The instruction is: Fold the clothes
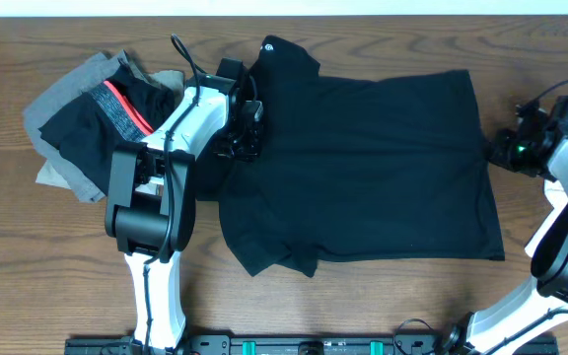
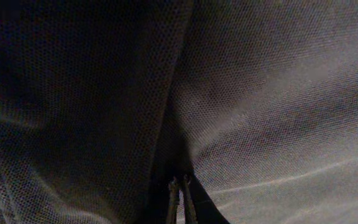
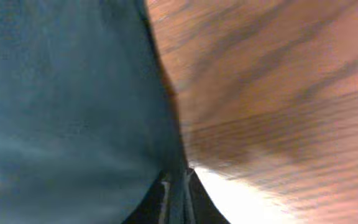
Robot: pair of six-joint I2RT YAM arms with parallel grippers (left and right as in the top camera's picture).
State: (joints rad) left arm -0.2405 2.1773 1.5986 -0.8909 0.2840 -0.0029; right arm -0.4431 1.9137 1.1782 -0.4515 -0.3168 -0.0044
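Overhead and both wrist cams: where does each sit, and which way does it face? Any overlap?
Overhead: above the table, facing straight down; shows both arms, black T-shirt, clothes pile.
Left wrist: on the left gripper, looking along its fingertips into shirt fabric at close range.
Right wrist: on the right gripper, fingertips at the shirt's edge, bare wood beside it.
Shared: all three see the black T-shirt.

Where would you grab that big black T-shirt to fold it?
Probably by its thin side edges, coming in low from each side: the black T-shirt lies spread flat, so only the hem, at the right gripper, and the shoulder edge, at the left gripper, offer a lip to pinch.
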